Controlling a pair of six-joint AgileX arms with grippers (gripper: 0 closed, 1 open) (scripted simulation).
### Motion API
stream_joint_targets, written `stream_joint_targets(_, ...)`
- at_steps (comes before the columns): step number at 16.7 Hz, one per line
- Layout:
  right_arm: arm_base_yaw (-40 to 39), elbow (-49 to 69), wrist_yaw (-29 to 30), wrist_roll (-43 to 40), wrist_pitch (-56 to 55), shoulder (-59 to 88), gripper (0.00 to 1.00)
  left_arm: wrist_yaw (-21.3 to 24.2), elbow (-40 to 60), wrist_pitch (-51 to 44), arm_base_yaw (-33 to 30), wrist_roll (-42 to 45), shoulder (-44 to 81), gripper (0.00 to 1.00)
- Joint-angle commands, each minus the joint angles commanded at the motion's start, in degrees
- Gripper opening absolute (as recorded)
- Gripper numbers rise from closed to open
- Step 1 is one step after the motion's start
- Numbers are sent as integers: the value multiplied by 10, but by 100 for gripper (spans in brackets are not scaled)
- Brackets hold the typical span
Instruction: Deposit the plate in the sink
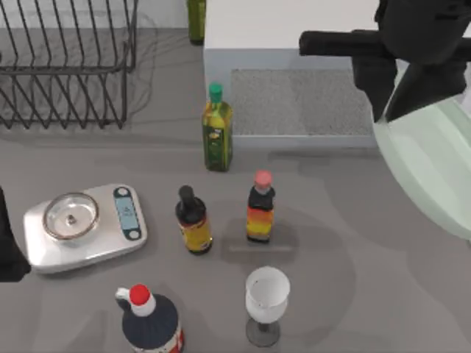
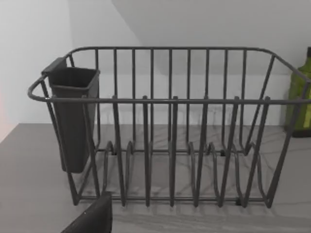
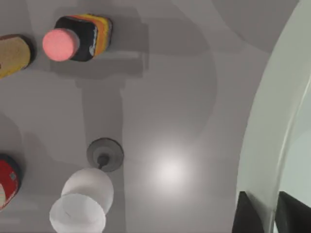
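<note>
Pale mint-green, the plate (image 1: 434,173) is pinched at its rim by the right gripper (image 3: 265,213), whose two dark fingers (image 3: 247,216) stand one on each face of the rim in the right wrist view. In the top view the right gripper (image 1: 394,110) is at the table's right side, and the plate hangs tilted from it, raised off the grey table (image 1: 353,243) and running out past the right edge. Just left of the gripper is a white microwave with a grey mesh front, the plate's upper edge near its right end.

Farther left a green oil bottle (image 1: 217,132) stands by the microwave's front corner. Nearer the front are a pink-capped bottle (image 1: 260,206), a dark sauce bottle (image 1: 193,220), a white goblet (image 1: 266,303) and a red-capped bottle (image 1: 149,323). A kitchen scale (image 1: 85,224) sits at the left, with a wire dish rack (image 2: 170,126) behind it. The left arm (image 1: 9,243) is parked at the left edge; I cannot tell how its fingers stand.
</note>
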State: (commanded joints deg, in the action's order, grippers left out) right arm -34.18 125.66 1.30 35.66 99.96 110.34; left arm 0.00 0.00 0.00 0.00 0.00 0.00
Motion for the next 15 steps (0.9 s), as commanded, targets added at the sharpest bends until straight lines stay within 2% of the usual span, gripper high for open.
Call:
stream_joint_targets(8, 22, 20, -3, 1, -2, -1, 0, 0, 0, 0, 0, 0, 0, 100)
stream_joint_targets(12, 113, 112, -14, -25, -8, 36, 0, 0, 0, 0, 0, 0, 0, 100)
stream_joint_targets(15, 197, 202, -21, -79, -13, 109, 0, 0, 0, 0, 0, 0, 0, 100)
